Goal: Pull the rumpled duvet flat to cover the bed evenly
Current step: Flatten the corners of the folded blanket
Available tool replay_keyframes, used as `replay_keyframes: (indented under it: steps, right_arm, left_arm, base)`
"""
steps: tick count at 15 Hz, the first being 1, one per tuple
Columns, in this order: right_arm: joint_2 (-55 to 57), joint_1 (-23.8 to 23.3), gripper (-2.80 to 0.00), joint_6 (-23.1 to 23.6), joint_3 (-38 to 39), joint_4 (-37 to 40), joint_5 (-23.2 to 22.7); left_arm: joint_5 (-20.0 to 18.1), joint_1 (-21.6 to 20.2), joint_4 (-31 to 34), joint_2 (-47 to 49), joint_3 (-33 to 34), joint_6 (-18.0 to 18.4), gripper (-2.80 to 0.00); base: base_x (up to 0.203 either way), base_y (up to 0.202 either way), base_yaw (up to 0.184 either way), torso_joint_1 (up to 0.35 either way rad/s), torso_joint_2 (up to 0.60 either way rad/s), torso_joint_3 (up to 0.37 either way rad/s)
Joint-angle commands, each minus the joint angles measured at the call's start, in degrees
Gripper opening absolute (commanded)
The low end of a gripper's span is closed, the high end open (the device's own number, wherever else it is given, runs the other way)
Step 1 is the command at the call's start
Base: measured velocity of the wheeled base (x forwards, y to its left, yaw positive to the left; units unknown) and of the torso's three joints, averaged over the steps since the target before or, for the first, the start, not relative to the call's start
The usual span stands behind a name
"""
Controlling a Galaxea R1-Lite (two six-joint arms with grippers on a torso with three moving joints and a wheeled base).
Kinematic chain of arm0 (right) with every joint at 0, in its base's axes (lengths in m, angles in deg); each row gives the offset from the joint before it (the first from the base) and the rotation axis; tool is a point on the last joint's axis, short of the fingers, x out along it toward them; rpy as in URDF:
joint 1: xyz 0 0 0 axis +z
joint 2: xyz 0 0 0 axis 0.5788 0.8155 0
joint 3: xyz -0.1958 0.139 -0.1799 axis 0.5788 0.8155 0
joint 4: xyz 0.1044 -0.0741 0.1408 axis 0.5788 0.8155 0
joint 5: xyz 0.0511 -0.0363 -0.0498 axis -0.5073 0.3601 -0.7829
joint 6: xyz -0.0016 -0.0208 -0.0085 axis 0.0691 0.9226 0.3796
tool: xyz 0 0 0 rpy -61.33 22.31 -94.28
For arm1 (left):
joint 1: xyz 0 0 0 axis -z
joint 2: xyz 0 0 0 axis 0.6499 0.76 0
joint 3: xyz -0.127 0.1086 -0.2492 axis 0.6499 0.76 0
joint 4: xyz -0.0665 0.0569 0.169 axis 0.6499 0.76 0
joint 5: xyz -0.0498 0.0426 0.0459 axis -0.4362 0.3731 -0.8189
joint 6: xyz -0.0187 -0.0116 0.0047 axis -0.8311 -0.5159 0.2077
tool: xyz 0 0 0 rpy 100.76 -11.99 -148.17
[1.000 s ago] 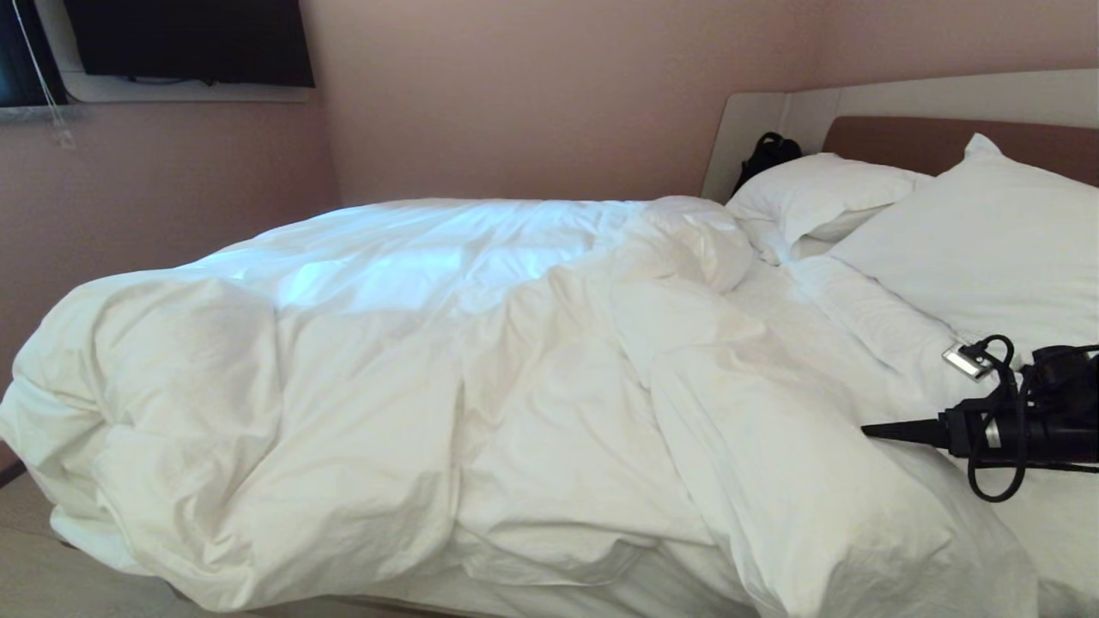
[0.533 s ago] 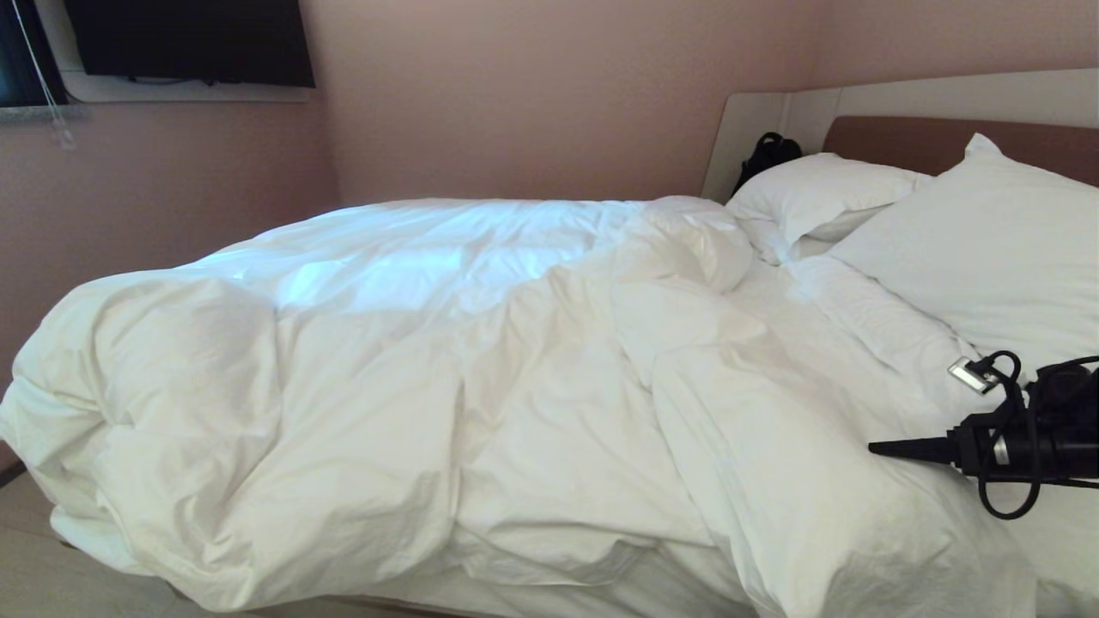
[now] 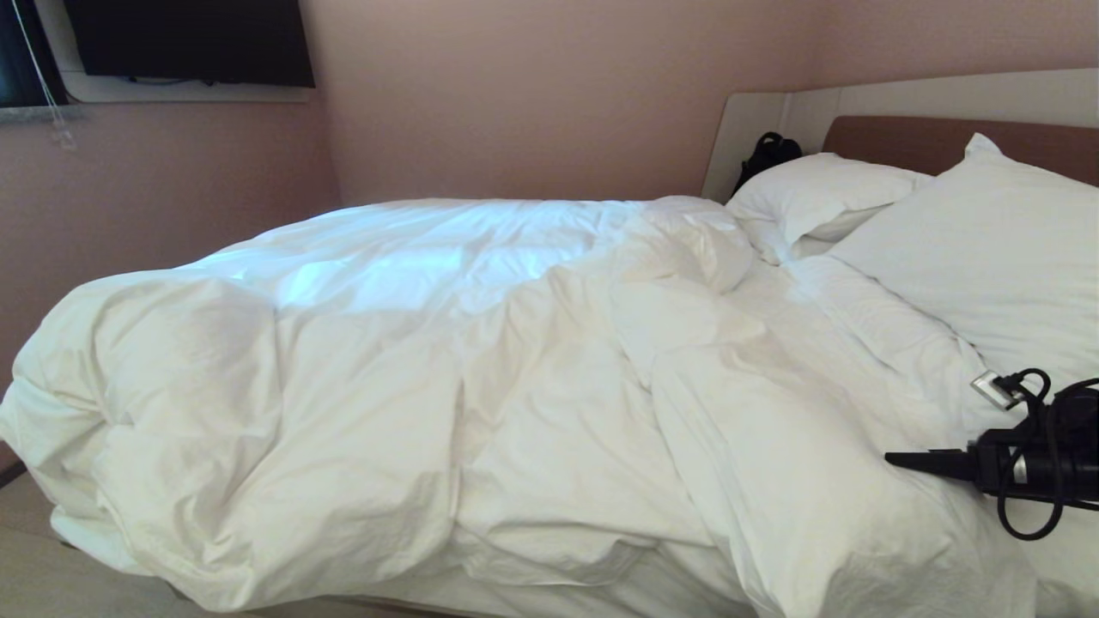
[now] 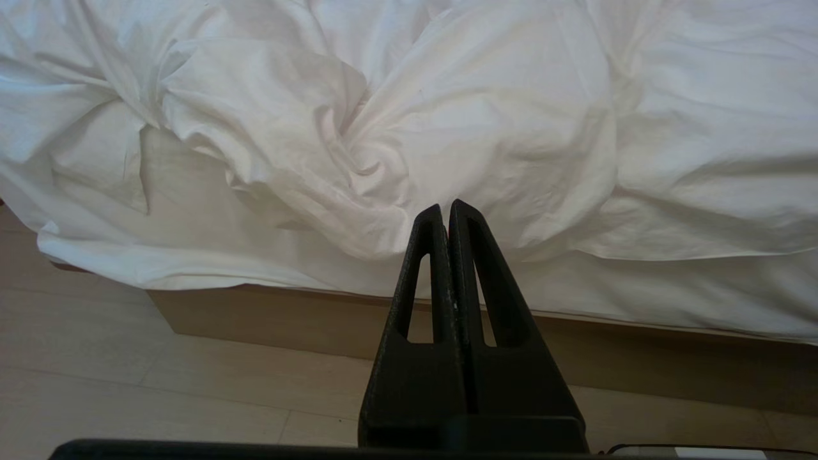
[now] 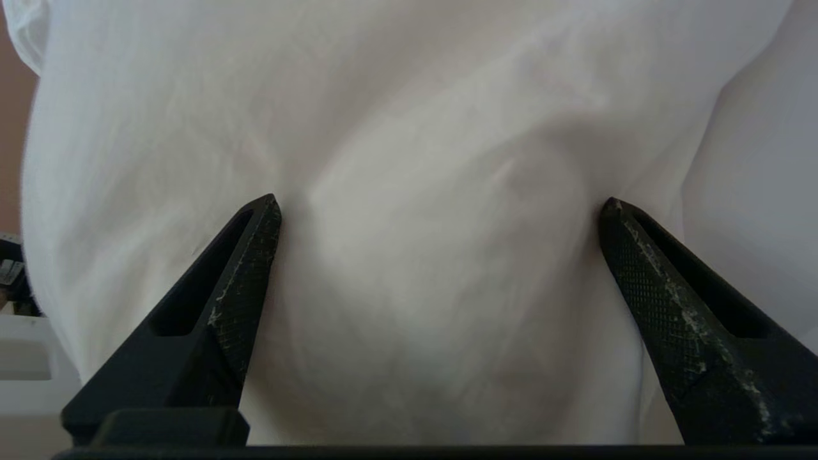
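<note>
Pink-walled bedroom: the right gripper [image 3: 897, 460], spread wide, has been drawn back and lower against the duvet [image 3: 481, 403] fold ahead, nothing yet pinched.

So the duvet [image 3: 446, 386] is a big puffy white thing, all creased cotton, and it's bunched up in fat folds over most of the bed [image 3: 755, 129]. It's piled thickest toward the foot end and the near side, where a lump spills over the edge and hangs past the beige box base. Up by the headboard, a beige panel with a brown padded centre, the duvet stops short in a twisted ridge.
</note>
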Motion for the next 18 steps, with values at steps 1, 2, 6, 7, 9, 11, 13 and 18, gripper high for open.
replay_keyframes:
  steps: [1, 2, 6, 7, 9, 11, 13, 18]
  right_arm:
    - [-0.2, -0.3, 0.00, 1.0, 2.1, -3.5, -1.5]
    - [-0.1, -0.3, 0.00, 1.0, 3.2, -5.7, -2.1]
    - [-0.1, -0.3, -2.80, 1.2, 5.4, -9.8, -2.6]
    - [-0.2, -0.3, -2.80, 1.2, 5.5, -9.7, -2.6]
    - [-0.4, -0.3, -2.80, 1.2, 5.4, -9.7, -2.7]
    - [-1.3, -0.3, -2.80, 1.2, 5.5, -9.6, -2.9]
    - [-2.8, -0.3, -2.80, 1.2, 5.7, -9.4, -3.1]
    - [-12.6, -0.5, -2.80, 0.2, 6.7, -9.0, -2.9]
  left_arm:
    - [0.0, 0.0, 0.0, 0.1, 0.1, 0.0, -2.80]
    - [0.0, 0.0, 0.0, 0.1, 0.0, 0.0, -2.80]
    - [0.0, 0.0, 0.0, 0.1, 0.0, 0.0, -2.80]
    - [0.0, 0.0, 0.0, 0.0, 0.0, 0.0, -2.80]
    - [0.0, 0.0, 0.0, 0.1, 0.1, 0.0, -2.80]
    - [0.0, 0.0, 0.0, 0.0, 0.0, 0.0, -2.80]
    - [0.0, 0.0, 0.0, 0.0, 0.1, 0.0, -2.80]
    - [0.0, 0.0, 0.0, 0.1, 0.0, 0.0, -2.80]
  base:
    - [0.000, 0.000, 0.000, 0.000, 0.00, 0.000]
    - [0.000, 0.000, 0.000, 0.000, 0.00, 0.000]
    - [0.000, 0.000, 0.000, 0.000, 0.00, 0.000]
    - [0.000, 0.000, 0.000, 0.000, 0.00, 0.000]
    - [0.000, 0.000, 0.000, 0.000, 0.00, 0.000]
    - [0.000, 0.000, 0.000, 0.000, 0.00, 0.000]
    - [0.000, 0.000, 0.000, 0.000, 0.00, 0.000]
    - [0.000, 0.000, 0.000, 0.000, 0.00, 0.000]
